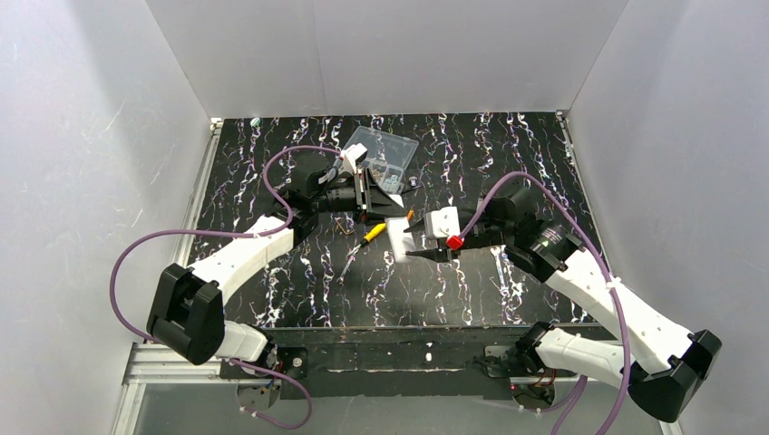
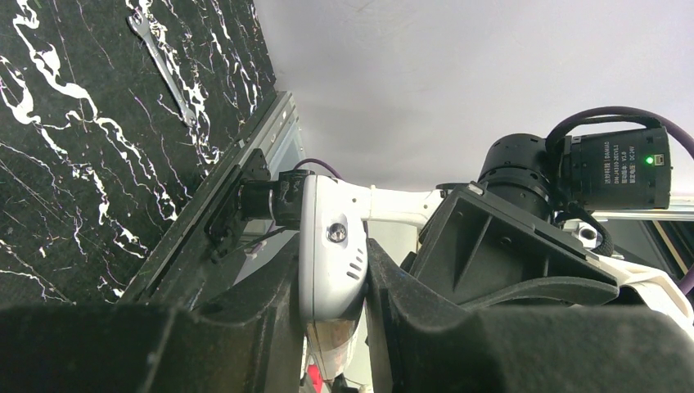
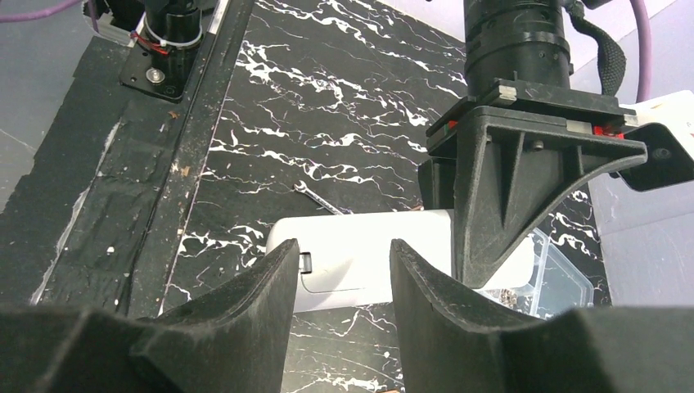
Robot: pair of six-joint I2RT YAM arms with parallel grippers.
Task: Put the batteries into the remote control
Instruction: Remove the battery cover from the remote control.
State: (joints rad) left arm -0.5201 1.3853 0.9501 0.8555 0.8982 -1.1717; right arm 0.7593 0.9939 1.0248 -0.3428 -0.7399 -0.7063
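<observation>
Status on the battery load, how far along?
Done: the remote control is clamped in the left end effector.
In hand: the right end effector is open, facing the remote's back and holding nothing.
Left: the battery cover looks closed at its latch, so opening it comes first. I can't clearly see any batteries, and none appear loaded.

A lab test cell: white walls (image 1: 82, 136) enclosing a marbled black table (image 1: 299, 290).
</observation>
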